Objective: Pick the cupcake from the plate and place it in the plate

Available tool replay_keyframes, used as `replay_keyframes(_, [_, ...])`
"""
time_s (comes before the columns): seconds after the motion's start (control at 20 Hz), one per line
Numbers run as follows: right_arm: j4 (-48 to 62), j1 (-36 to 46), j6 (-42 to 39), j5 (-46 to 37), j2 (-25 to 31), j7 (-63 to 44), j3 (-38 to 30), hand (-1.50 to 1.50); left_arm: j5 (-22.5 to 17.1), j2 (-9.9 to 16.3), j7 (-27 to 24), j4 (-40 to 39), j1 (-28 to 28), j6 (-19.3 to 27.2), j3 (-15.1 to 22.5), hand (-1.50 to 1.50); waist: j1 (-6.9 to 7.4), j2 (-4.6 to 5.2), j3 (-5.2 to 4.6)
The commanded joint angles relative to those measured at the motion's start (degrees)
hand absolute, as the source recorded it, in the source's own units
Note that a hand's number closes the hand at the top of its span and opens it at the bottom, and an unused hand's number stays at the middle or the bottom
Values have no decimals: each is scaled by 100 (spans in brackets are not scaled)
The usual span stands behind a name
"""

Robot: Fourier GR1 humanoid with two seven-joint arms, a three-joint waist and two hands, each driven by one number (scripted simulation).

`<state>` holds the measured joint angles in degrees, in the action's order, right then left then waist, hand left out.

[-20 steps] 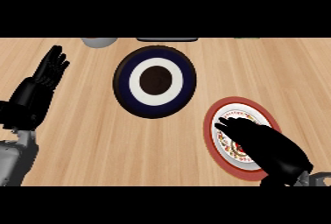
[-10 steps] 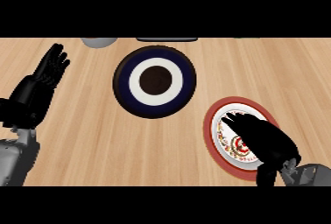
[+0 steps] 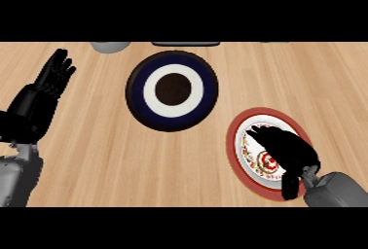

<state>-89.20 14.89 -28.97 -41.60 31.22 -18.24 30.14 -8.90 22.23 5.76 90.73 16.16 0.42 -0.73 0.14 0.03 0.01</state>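
My right hand [image 3: 287, 150]: over the red-rimmed plate [image 3: 241, 127] at the lower right of the table [image 3: 93, 160], fingers pointing to the upper left over the plate's upper part. I cannot tell whether they have closed on anything.
Cupcake [image 3: 268, 160]: most of its red and white top shows beside my right hand, on the red-rimmed plate. The rest is hidden under my fingers, so I cannot tell if it is held.
Red-rimmed plate: white inside with a patterned ring, lying flat, near the dark plate [image 3: 173, 90] but apart from it.
Dark plate: navy rim, white ring, dark centre, up and to the left of the red-rimmed one.
My left hand [image 3: 45, 92]: at the left edge, fingers straight and pointing up, resting, holding nothing.
Far edge of the table: a grey round thing [image 3: 110, 45] and a dark flat thing [image 3: 185, 44], both cut off.
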Motion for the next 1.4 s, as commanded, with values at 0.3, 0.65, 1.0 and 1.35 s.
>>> replay_keyframes(0.3, [853,-244,320,-1068,-614,283,-98,-150,248,-259,-197,65,-352,-244,-233,0,-6,-4,-1])
replay_keyframes(0.65, [1339,106,1860,-1432,-954,1184,-175,150,311,-304,-177,-51,-174,-237,-201,0,13,7,2])
replay_keyframes(1.0, [1171,-1301,3328,-1362,-1319,-1151,-1742,150,285,-141,50,127,-309,-33,-516,0,-580,-111,10])
replay_keyframes(1.35, [39,-2727,5420,-2755,-2045,-2548,-1714,150,197,-178,34,254,-424,-194,-452,0,-256,-60,-8])
